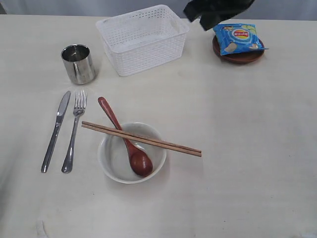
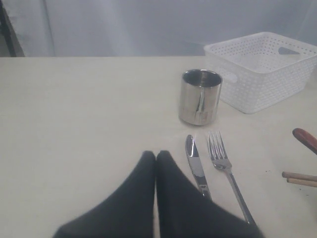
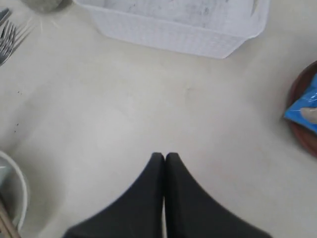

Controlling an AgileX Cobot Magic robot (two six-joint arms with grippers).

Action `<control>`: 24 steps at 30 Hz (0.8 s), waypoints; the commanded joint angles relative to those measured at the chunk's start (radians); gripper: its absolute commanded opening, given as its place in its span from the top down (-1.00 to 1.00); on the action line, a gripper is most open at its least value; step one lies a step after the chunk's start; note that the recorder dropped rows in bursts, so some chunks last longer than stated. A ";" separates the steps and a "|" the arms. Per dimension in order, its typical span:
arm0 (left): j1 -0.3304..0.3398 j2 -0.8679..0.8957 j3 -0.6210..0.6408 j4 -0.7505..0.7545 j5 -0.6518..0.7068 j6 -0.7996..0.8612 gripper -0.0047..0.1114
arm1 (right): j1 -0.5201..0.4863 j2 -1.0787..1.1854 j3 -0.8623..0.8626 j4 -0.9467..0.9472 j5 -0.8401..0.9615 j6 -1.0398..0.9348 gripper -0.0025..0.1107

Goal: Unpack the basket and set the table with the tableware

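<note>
The basket [image 1: 148, 57], at 12 o'clock from the bowl [image 1: 111, 163], showed nothing inside, so unpacking looked done. The cup [image 1: 78, 63] stood at 10, the knife [image 1: 56, 130] and fork [image 1: 74, 133] at 9. The spoon [image 1: 140, 162] and chopsticks [image 1: 173, 145] rested on the bowl, and the plate [image 1: 242, 57] bore a chips bag [image 1: 239, 37] at 2. The left gripper [image 2: 156, 156] and right gripper [image 3: 165, 157] were pressed closed, holding nothing. The next move probably called for closing the right gripper at the basket; bare table [image 1: 247, 148] lay open from 3 to 5.

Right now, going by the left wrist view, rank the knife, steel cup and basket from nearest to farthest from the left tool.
1. Knife, just beside the left tool.
2. Steel cup, beyond the knife's tip.
3. Basket, farthest, past the cup.
</note>
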 commanded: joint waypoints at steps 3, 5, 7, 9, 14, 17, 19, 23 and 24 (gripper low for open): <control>0.002 -0.003 0.003 0.009 -0.011 -0.004 0.92 | -0.136 0.035 -0.070 0.207 -0.001 -0.389 0.96; 0.002 -0.003 0.003 0.009 -0.011 -0.004 0.92 | -0.154 0.063 -0.090 0.275 -0.014 -0.526 0.96; 0.002 -0.003 0.003 0.009 -0.011 -0.004 0.92 | -0.154 0.104 -0.120 0.313 -0.043 -0.579 0.96; 0.002 -0.003 0.003 0.009 -0.011 -0.004 0.92 | -0.154 0.150 -0.151 0.332 -0.065 -0.589 0.96; 0.002 -0.003 0.003 0.009 -0.011 -0.004 0.92 | -0.115 0.292 -0.275 0.332 -0.044 -0.699 0.96; 0.002 -0.003 0.003 0.009 -0.011 -0.004 0.92 | -0.085 0.368 -0.353 0.332 -0.015 -0.774 0.81; 0.002 -0.003 0.003 0.009 -0.011 -0.004 0.92 | -0.064 0.418 -0.396 0.332 -0.007 -0.814 0.52; 0.002 -0.003 0.003 0.009 -0.011 -0.004 0.92 | -0.036 0.497 -0.442 0.337 -0.007 -0.903 -0.05; 0.002 -0.003 0.003 0.009 -0.011 -0.004 0.92 | -0.036 0.514 -0.447 0.347 -0.009 -0.929 -0.13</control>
